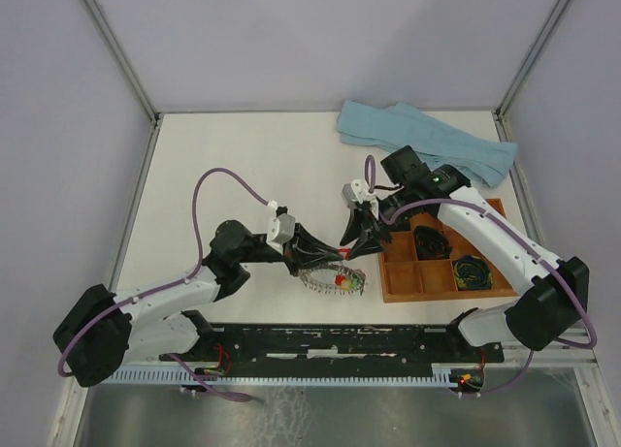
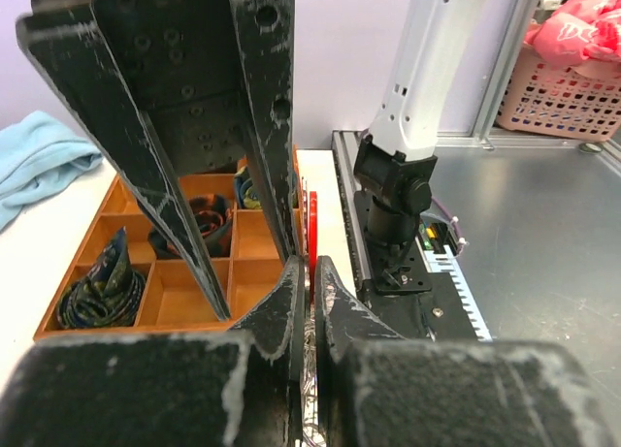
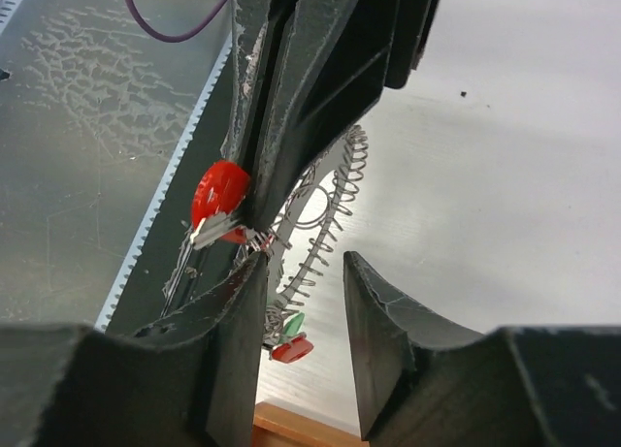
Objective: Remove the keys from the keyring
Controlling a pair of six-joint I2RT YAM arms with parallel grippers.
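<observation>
The silvery keyring (image 1: 328, 278), fringed with small wire loops, hangs tilted well above the table. My left gripper (image 1: 328, 257) is shut on its upper rim; wire loops (image 2: 312, 369) show between the jaws. A red key (image 3: 219, 191) sticks out at that grip point, seen edge-on past the fingertips (image 2: 312, 229). Another red key (image 3: 292, 349) and a green key (image 3: 295, 323) dangle at the ring's low end (image 1: 345, 283). My right gripper (image 3: 303, 263) is open, its fingers straddling the keyring (image 3: 335, 209) just below the left gripper's tips, nothing clamped.
An orange compartment tray (image 1: 403, 280) sits right of the ring, holding dark coiled bundles (image 1: 473, 272). A light blue towel (image 1: 427, 142) lies at the back right. The black rail (image 1: 340, 342) runs along the near edge. A pink basket (image 2: 572, 74) stands off the table.
</observation>
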